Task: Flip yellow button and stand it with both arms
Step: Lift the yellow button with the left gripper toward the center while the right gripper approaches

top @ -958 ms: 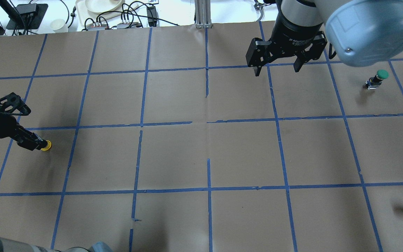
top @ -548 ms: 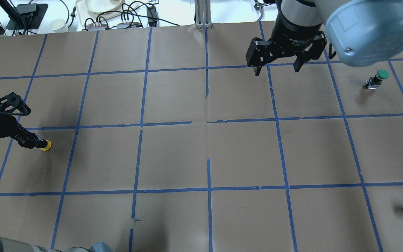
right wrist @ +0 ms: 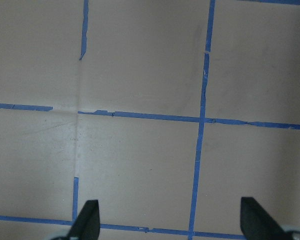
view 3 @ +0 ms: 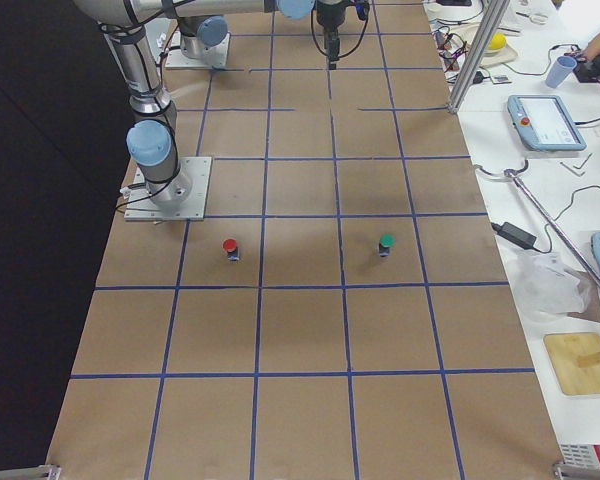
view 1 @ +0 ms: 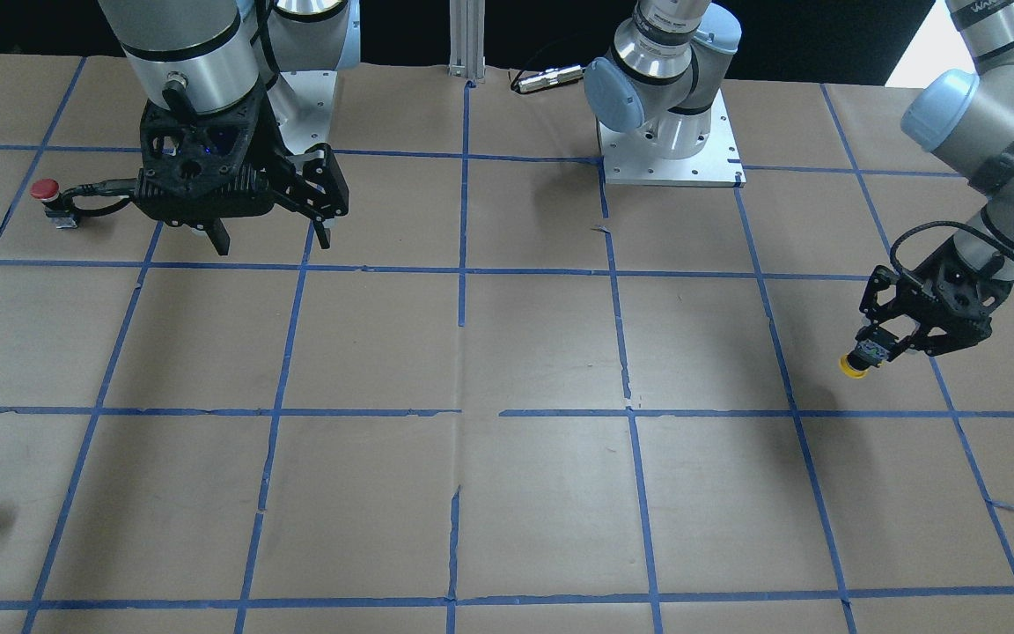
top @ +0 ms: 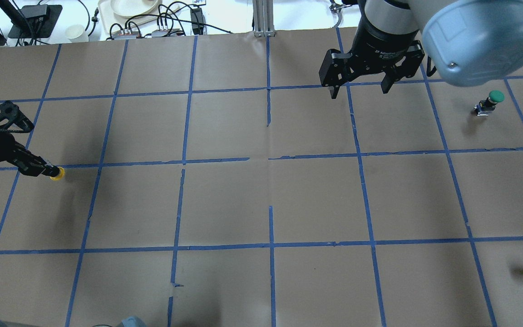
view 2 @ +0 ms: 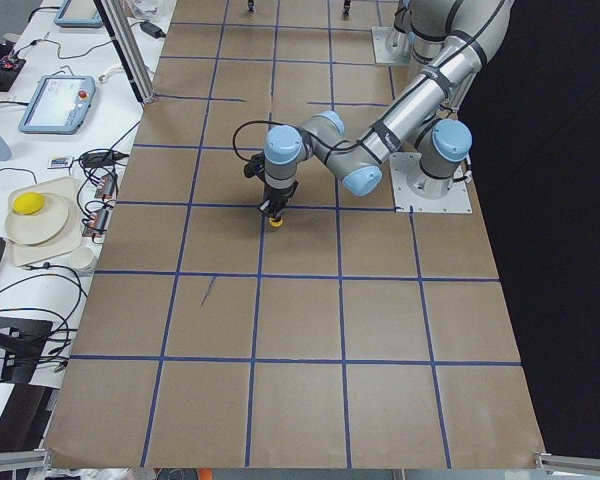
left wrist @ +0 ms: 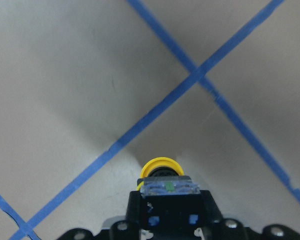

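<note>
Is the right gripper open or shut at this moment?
Open. In the wrist view the right gripper has its fingers far apart, with only bare table between them. It holds nothing.

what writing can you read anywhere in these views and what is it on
Body of the black two-finger right gripper: no readable print.
Lettering on the silver-grey left arm: blurred, unreadable.
Screen of the grey tablet beside the table: too small.
</note>
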`<action>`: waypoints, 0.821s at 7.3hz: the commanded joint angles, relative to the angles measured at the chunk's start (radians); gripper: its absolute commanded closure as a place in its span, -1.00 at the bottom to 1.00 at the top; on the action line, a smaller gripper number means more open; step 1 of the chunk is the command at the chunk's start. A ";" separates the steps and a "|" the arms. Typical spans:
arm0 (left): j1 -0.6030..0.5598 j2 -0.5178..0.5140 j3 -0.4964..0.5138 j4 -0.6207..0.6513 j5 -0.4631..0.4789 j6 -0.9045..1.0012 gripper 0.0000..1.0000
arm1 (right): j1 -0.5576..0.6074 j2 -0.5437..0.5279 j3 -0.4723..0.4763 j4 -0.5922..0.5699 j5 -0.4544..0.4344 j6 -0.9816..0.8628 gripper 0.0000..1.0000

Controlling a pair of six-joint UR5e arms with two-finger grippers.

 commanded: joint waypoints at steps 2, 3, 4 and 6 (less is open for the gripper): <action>-0.108 0.143 0.009 -0.342 -0.273 -0.178 0.88 | 0.000 0.000 0.000 0.000 0.000 0.000 -1.00; -0.134 0.136 0.007 -0.390 -0.417 -0.263 0.88 | 0.000 0.000 0.000 0.000 0.000 0.000 -1.00; -0.175 0.139 0.007 -0.443 -0.519 -0.352 0.90 | 0.000 0.000 -0.002 0.000 0.001 0.000 -1.00; -0.201 0.163 0.009 -0.692 -0.834 -0.405 0.93 | -0.075 -0.005 -0.014 0.011 0.038 0.062 -1.00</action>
